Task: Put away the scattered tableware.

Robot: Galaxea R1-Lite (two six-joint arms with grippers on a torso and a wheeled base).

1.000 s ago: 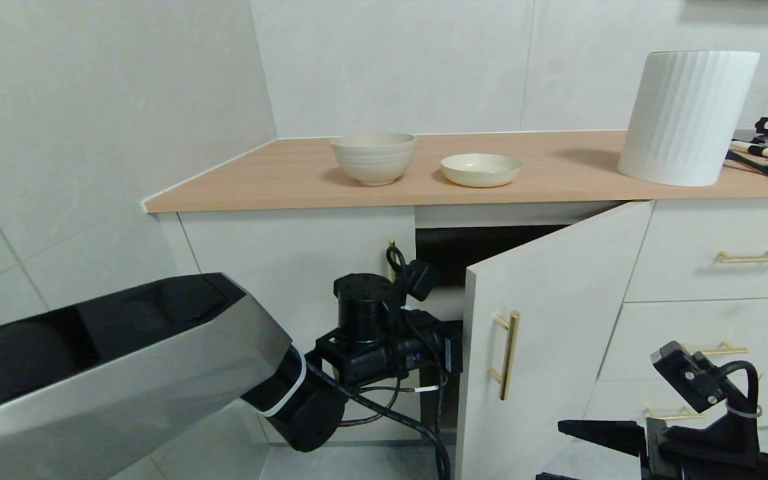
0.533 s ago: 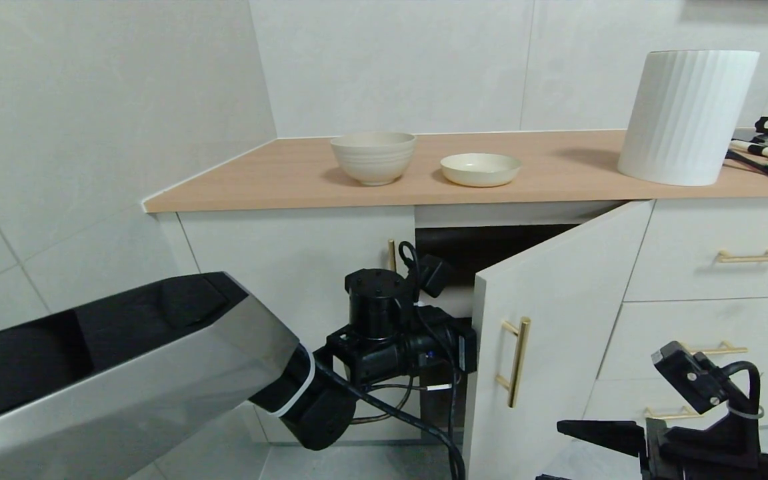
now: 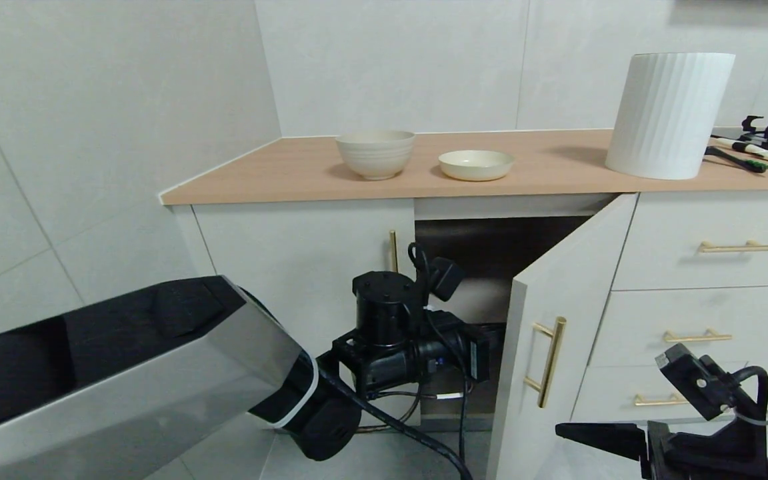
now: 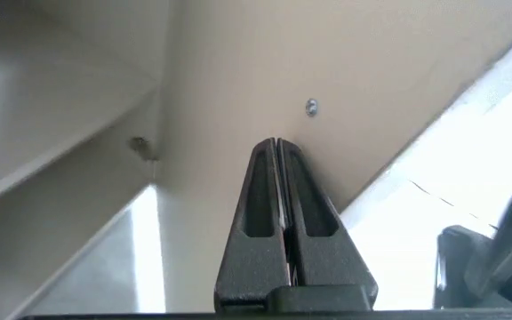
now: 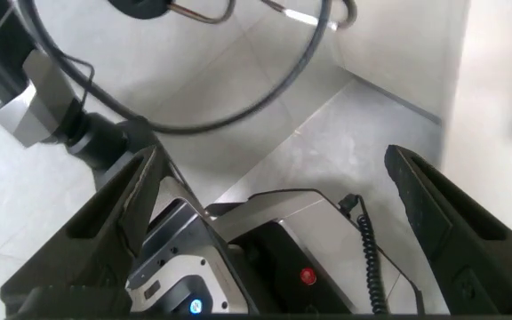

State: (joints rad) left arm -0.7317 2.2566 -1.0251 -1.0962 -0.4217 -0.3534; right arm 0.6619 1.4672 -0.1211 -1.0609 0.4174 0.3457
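A ribbed cream bowl (image 3: 375,153) and a shallow round dish (image 3: 476,165) sit apart on the wood-grain desk (image 3: 277,180), below glossy tiled walls (image 3: 111,113). The left gripper (image 4: 278,156) is pressed together beside the open cabinet door (image 3: 557,280). The right gripper (image 5: 272,156) is spread wide.

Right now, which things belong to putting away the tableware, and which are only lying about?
For the job: bowl, shallow dish, open cabinet door, shut left claw.
Just lying about: white ribbed container, drawers.

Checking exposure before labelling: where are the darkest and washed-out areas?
Head view: the cabinet interior is dark, and the bowl and plate throw shadows leftward on the countertop. Left wrist view: glare whitens the area beside the shut left end effector.
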